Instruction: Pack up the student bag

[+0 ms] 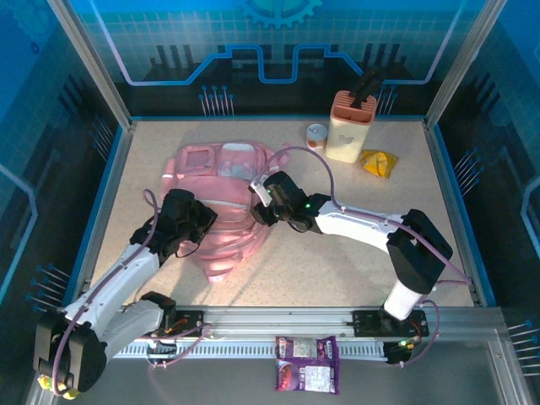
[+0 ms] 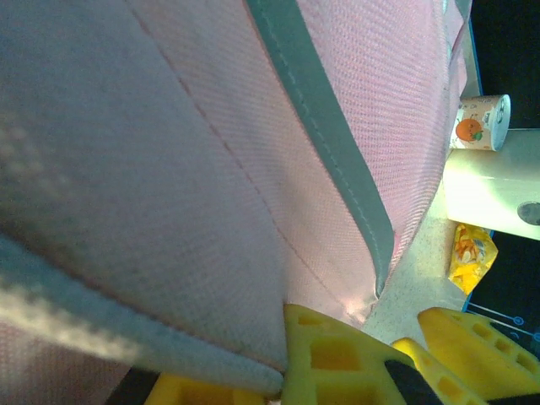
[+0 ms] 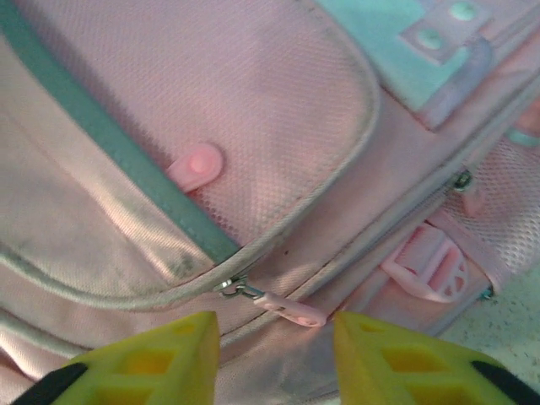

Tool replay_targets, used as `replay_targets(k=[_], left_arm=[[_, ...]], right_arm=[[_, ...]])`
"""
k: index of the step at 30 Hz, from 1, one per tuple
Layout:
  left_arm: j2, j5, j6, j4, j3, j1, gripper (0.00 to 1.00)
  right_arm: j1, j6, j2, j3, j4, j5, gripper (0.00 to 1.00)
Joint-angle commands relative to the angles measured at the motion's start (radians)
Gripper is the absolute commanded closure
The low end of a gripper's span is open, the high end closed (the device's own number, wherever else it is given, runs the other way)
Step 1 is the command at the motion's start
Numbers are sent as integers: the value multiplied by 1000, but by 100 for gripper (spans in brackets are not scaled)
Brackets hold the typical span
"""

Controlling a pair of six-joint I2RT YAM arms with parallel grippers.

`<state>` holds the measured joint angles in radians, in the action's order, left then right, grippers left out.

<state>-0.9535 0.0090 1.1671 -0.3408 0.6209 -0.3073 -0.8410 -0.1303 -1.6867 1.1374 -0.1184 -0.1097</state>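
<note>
Student bag (image 1: 226, 253): pink, soft, lying flat on the tabletop (image 1: 337, 261), a little toward 9 o'clock from the middle as I watch from above. Its clear window panel faces 12 o'clock.

Left pincer (image 1: 187, 221): on the bag's 8 o'clock side. From the left wrist camera I see this pincer (image 2: 274, 384) closed, with a fold of pink cloth and grey trim running down between the yellow fingers (image 2: 333, 359). I take it as gripping the bag.

Right pincer (image 1: 263, 202): over the bag's 3 o'clock edge. From the right wrist camera the pincer (image 3: 274, 354) stands open with nothing in it. The pink zipper pull (image 3: 291, 314) lies just beyond the gap, apart from both fingers.

Cream holder (image 1: 349, 126): upright at 1 o'clock, dark tools in it.

Small can (image 1: 316, 135): just beside the holder, on its 9 o'clock side.

Yellow packet (image 1: 378, 162): near the holder, at its 4 o'clock.

Purple packet (image 1: 306, 363): at 6 o'clock, on the grey ledge in front of the arm bases.
</note>
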Motion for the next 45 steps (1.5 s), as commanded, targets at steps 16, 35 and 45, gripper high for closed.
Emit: replay_targets(k=[16,35,45], left_arm=[[22,2,-87,-54,48,20,100],[168,-519,-513,-170,64,121,1],[-120,-540,-1125,1031,-383,180,1]], right_arm=[[135,-32,-170,184,-59,43,34],[470,-139,581,-449,6,-419,0],[793,-1,494,-749,591,-228,0]])
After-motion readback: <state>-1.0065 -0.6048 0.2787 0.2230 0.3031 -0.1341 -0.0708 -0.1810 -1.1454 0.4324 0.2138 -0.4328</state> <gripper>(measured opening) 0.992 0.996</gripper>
